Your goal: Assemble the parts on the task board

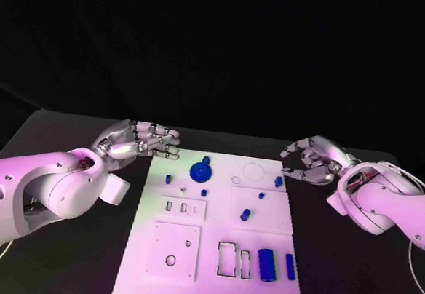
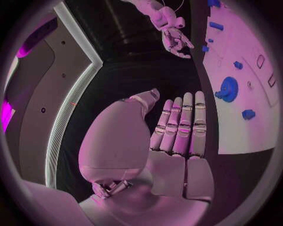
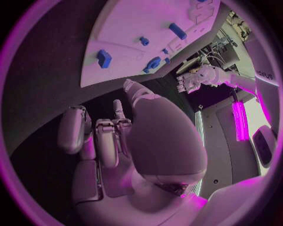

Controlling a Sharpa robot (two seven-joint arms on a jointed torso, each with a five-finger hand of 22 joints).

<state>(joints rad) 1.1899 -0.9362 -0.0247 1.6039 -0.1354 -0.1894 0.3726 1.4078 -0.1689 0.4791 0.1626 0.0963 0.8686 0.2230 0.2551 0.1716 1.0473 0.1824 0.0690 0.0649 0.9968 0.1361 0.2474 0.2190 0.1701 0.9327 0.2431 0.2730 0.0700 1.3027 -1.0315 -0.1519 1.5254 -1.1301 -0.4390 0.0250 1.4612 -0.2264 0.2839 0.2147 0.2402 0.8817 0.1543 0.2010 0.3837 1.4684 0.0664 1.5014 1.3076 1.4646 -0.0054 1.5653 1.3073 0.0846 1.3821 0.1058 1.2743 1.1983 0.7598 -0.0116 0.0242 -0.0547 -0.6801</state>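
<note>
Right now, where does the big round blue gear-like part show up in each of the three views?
Head view: the round blue part sits near the task board's far left corner, just inboard of the left hand.
Left wrist view: it lies on the board beyond the fingertips.
Right wrist view: it lies near the board's edge.
Shared landmark: the white board itself.

Board [image 1: 210, 286]: white plate flat mid-table, with rectangular and round cutouts. Blue parts on it: round disc [image 1: 200, 170] near far edge, small pegs [image 1: 246, 214] scattered mid-board. Two blocks [image 1: 268, 264] lie flat beside the rectangular slots on the near right.
</note>
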